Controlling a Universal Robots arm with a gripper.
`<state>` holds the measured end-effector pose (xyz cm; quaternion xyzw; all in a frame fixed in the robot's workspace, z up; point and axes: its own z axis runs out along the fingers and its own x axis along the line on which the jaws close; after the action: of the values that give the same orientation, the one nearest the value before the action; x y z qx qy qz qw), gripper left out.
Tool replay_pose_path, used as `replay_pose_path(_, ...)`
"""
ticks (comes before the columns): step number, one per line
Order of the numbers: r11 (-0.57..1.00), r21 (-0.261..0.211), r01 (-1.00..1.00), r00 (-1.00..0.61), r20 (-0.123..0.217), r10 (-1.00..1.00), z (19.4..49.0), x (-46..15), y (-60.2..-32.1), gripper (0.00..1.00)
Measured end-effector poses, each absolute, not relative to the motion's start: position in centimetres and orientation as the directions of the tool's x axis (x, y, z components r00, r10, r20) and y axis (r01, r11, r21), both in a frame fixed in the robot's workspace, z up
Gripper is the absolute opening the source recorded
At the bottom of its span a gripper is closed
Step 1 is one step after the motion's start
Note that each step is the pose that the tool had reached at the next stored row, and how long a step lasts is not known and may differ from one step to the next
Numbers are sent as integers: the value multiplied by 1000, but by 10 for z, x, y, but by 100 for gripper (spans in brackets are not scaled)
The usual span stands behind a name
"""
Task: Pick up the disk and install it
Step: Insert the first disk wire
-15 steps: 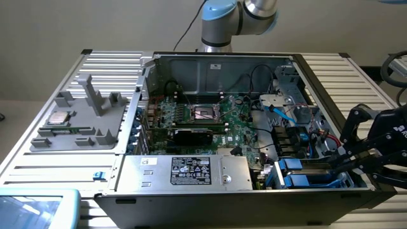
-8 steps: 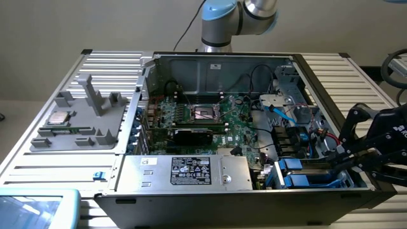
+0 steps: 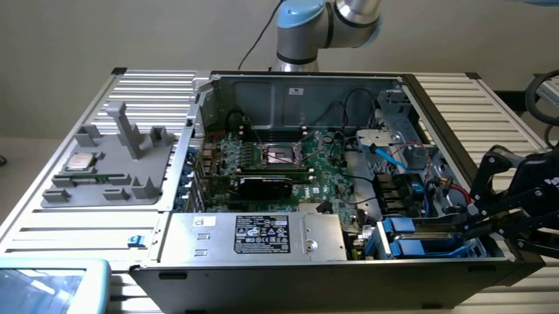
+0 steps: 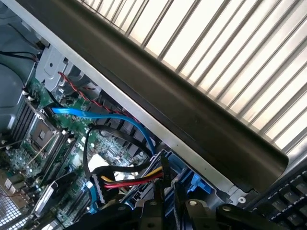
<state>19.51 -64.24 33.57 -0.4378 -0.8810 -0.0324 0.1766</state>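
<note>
Where the open computer case [image 3: 297,278] has its corner drive bay, the gripper [image 3: 467,229] is seen reaching in over the dark side wall [image 4: 168,110]. The jaws are mostly closed, but no grasp can be confirmed. The disk [image 3: 426,247], recognised by its blue rails [image 4: 191,184], is lying in the bay directly at the jaws; contact cannot be told. A red, yellow and black power cable [image 4: 136,177] is seen just beside the jaws, and a blue data cable [image 4: 105,115] is strung farther ahead of them. The motherboard with its CPU socket [image 3: 284,155] is well apart from the jaws, deeper inside the case. The silver power supply [image 3: 262,235] with a black label is set beside the bay, on the side away from the gripper. Far from the jaws, outside the case, a grey fixture tray [image 3: 105,183] is placed on the slatted table [image 3: 472,104], with a processor chip [image 3: 81,161] on it.
</note>
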Motion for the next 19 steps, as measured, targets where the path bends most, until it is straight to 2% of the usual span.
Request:
replay_pose_path(4,616,-62,785,-565,336,754,336,194,-642,22)
replay_pose_path(9,618,-30,785,-567,367,738,336,191,-642,22)
replay_pose_path(19,619,-17,785,-567,381,730,337,190,-643,22)
